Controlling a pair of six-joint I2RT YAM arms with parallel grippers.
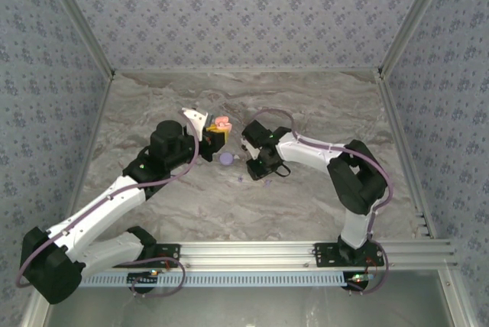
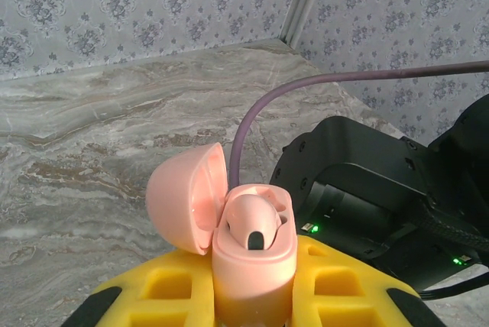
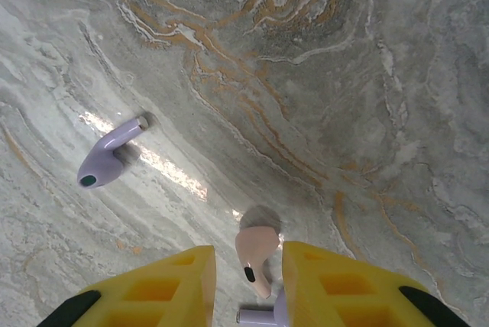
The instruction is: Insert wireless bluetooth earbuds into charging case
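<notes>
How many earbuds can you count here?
4. One pink earbud sits in the open case; another pink earbud is within the right pincer; a lilac earbud lies on the table; a lilac stem at the bottom edge, mostly hidden.

my yellow finger pads (image 2: 328, 293) look matt plastic. the charging case (image 2: 252, 266) is smooth satin plastic; the marbled table (image 3: 344, 75) gleams.

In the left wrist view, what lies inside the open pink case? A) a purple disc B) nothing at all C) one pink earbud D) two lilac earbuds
C: the pink charging case, held with its lid open in the left gripper, has one pink earbud seated in it.
</notes>
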